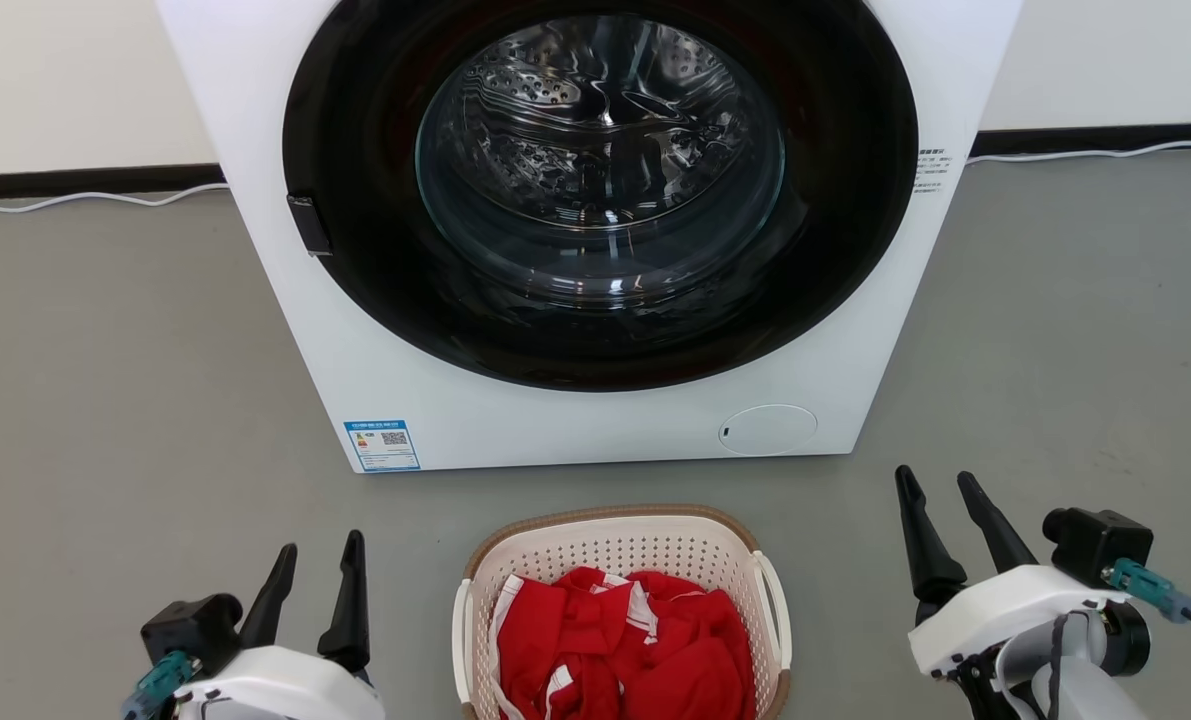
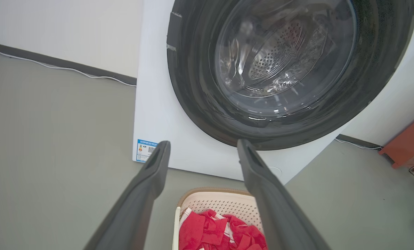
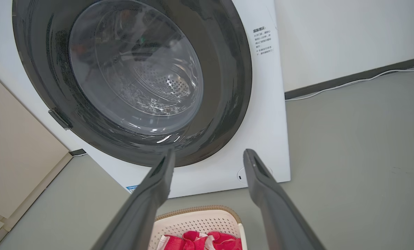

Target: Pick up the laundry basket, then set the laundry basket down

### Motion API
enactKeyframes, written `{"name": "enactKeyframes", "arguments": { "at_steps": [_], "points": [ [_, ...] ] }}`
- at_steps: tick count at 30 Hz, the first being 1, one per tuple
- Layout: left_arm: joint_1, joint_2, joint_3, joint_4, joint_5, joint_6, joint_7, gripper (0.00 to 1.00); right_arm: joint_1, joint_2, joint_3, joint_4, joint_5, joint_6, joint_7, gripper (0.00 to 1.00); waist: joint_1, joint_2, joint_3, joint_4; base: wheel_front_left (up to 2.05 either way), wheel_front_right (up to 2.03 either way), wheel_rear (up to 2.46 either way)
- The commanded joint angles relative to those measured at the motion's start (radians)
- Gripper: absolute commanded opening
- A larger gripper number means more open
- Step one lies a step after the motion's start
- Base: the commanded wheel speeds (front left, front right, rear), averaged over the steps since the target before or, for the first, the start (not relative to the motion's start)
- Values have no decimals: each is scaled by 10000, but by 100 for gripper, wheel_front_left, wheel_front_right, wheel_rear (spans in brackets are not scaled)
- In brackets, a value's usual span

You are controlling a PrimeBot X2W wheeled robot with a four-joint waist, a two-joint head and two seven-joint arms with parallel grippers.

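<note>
1. Firstly, the left gripper [image 1: 322, 545] hung over the grey floor [image 1: 105, 400] at the lower left of the head view. Its two dark fingers were spread moderately apart and held nothing.
2. To the right of it, and apart from it, the laundry basket [image 1: 610, 513] stood on the floor directly in front of the washer [image 1: 375, 350], centred below the round door. Neither gripper touched the basket or its white side handles.
3. A red garment [image 1: 635, 640] with white trim lay crumpled inside the basket.
4. The washer carried a blue label [image 1: 382, 445] at the lower left of its white front. A steel drum showed through the door glass.
5. Further right, the right gripper [image 1: 935, 478] hung over the floor, well clear of the basket. Its fingers were likewise parted and empty.
6. In the left wrist view, the left gripper [image 2: 204, 144] framed the laundry basket [image 2: 213, 201] low between its fingers.
7. In the right wrist view, the right gripper [image 3: 209, 152] framed the laundry basket [image 3: 196, 220] in the same manner.
</note>
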Motion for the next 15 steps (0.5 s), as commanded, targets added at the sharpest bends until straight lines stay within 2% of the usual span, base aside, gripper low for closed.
{"name": "enactKeyframes", "arguments": {
  "at_steps": [1, 15],
  "points": [
    [-577, 193, 158, -239, 378, -55, -165, 100, -464, -138, 224, -146, -320, 25, -202, 100, -1, 0, -4, 3, 0, 0, 0],
    [-745, 181, 61, -134, 1986, -35, -575, 100, -901, -233, 518, 244, -2003, 28, -615, 100, -1, 0, 24, -5, 0, 0, 0]
  ]
}}
